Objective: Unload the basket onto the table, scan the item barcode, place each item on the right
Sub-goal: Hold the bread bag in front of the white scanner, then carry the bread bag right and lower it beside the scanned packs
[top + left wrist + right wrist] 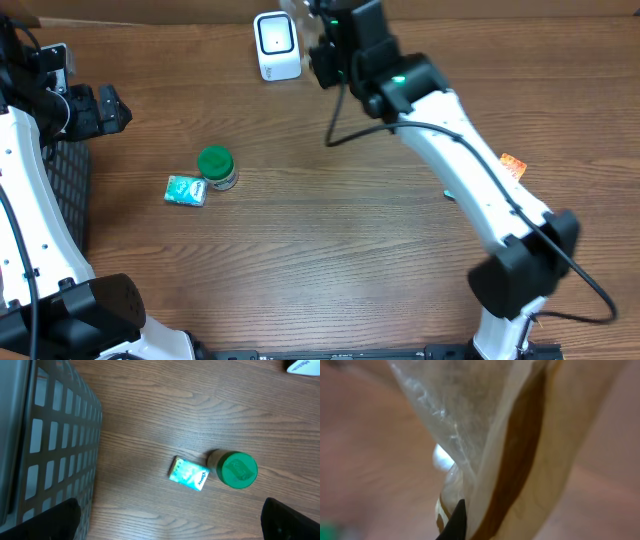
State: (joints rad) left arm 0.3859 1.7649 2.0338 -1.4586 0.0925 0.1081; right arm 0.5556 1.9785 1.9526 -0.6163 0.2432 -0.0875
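Note:
A crinkly clear and tan plastic packet (520,435), the item, fills the right wrist view. My right gripper (325,52) is shut on it; one black fingertip (457,521) shows against the plastic. The gripper holds it just right of the white barcode scanner (276,45) at the table's back edge. From overhead the arm mostly hides the packet, and no barcode is visible. My left gripper (100,108) hangs open and empty at the far left, its fingers (50,520) spread wide above bare wood.
A green-lidded jar (216,166) and a teal packet (186,190) lie left of centre, also the jar (238,469) and packet (189,474) in the left wrist view. A black mesh basket (65,190) stands at the left edge. An orange packet (513,166) lies at right.

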